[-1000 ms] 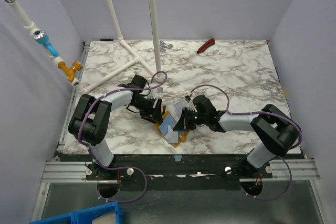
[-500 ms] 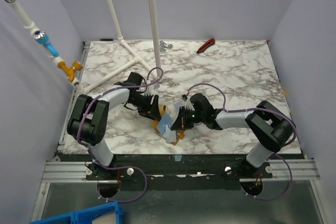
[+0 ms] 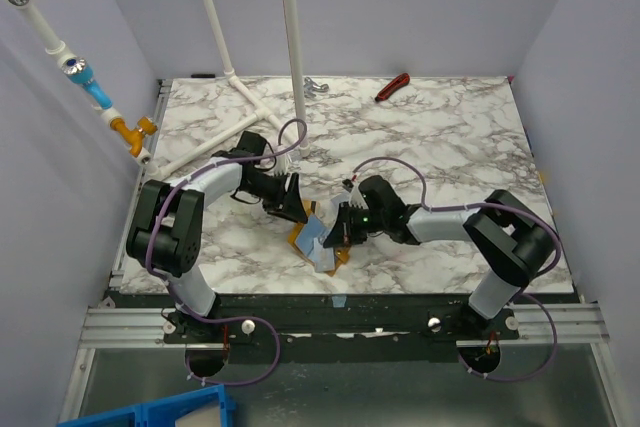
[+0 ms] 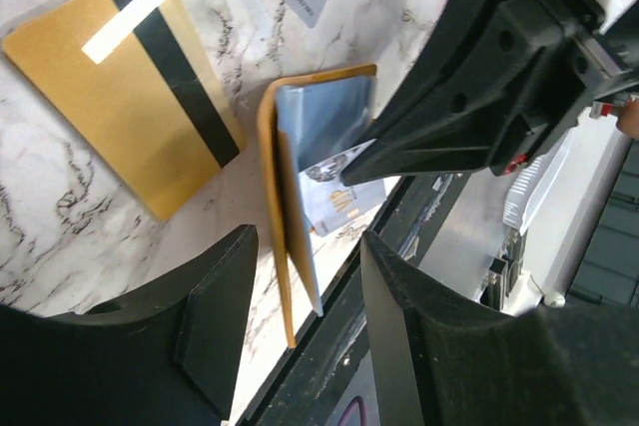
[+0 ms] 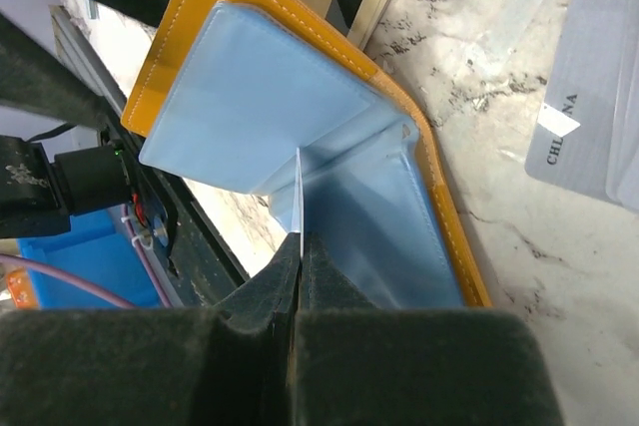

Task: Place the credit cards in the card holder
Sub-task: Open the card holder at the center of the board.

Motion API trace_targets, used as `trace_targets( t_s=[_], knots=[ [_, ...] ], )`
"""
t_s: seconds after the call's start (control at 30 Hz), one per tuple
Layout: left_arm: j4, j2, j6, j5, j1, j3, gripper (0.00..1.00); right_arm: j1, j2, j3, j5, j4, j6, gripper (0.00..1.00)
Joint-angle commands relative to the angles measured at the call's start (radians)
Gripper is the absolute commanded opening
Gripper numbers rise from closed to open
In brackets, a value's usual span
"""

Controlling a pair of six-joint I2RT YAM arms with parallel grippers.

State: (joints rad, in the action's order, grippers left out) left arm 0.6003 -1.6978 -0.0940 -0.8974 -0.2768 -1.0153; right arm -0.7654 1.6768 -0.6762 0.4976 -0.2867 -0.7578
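Near the front edge of the white, grey-veined marble counter [image 3: 450, 137], the open orange leather card holder with pale blue plastic sleeves [image 3: 318, 243] lies between the two arms. From above it is little more than an orange and blue patch, and the cards are hard to make out there. The left wrist view shows the gold-tan credit card with a dark stripe and a white strip [image 4: 125, 82] flat on the marble just beside the holder's [image 4: 300, 197] raised orange cover, and the left gripper [image 4: 300, 331], its jaws standing apart and empty, poised over that cover's edge. The right wrist view shows the right gripper [image 5: 300, 276] pinched shut on a thin pale credit card, seen edge-on at the holder's blue sleeves (the fingers meet with only the card between them), and the pale grey-blue credit card with printed lettering [image 5: 599, 107] flat on the marble beside the holder's stitched orange edge.
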Motion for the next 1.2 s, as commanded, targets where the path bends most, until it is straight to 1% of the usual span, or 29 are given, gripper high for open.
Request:
trace_targets(
  t_s=[0.0,0.07,0.13,0.2,0.23,0.3,0.37,0.5,0.73,0.83,0.97,1.03,1.17],
  knots=[
    [0.026,-0.002,0.054,-0.081,0.004,-0.038,0.47,0.000,0.046,-0.034,0.012,0.050,0.036,0.01],
    [0.019,-0.014,0.064,-0.063,0.001,-0.049,0.46,-0.002,0.061,-0.046,0.012,0.059,0.041,0.01],
    [0.022,-0.023,0.082,-0.006,-0.006,-0.068,0.41,-0.007,0.073,-0.054,0.013,0.065,0.043,0.01],
    [0.018,-0.027,0.089,0.089,-0.016,-0.076,0.31,-0.010,0.075,-0.054,0.013,0.065,0.045,0.01],
    [0.017,-0.026,0.119,0.152,-0.022,-0.077,0.25,-0.010,0.075,-0.054,0.013,0.066,0.046,0.01],
    [0.010,-0.022,0.147,0.232,-0.036,-0.071,0.19,-0.012,0.073,-0.053,0.018,0.067,0.046,0.01],
    [0.007,-0.016,0.172,0.281,-0.053,-0.061,0.18,-0.012,0.070,-0.053,0.023,0.066,0.049,0.01],
    [0.017,-0.011,0.196,0.321,-0.086,-0.053,0.16,-0.011,0.069,-0.063,0.033,0.058,0.041,0.01],
    [0.052,0.011,0.219,0.376,-0.130,-0.047,0.06,-0.012,0.038,-0.104,0.027,0.038,0.008,0.01],
    [0.069,0.024,0.209,0.364,-0.149,-0.026,0.04,-0.012,0.067,-0.130,0.040,0.008,-0.013,0.01],
    [0.103,0.003,0.180,0.271,-0.150,-0.014,0.04,-0.013,0.122,-0.147,0.051,-0.025,-0.032,0.01],
    [0.108,-0.001,0.180,0.235,-0.147,-0.011,0.06,-0.015,0.143,-0.149,0.053,-0.017,-0.028,0.01],
    [0.104,0.014,0.169,0.209,-0.113,-0.003,0.10,-0.015,0.132,-0.118,0.052,0.011,-0.005,0.01]
  ],
)
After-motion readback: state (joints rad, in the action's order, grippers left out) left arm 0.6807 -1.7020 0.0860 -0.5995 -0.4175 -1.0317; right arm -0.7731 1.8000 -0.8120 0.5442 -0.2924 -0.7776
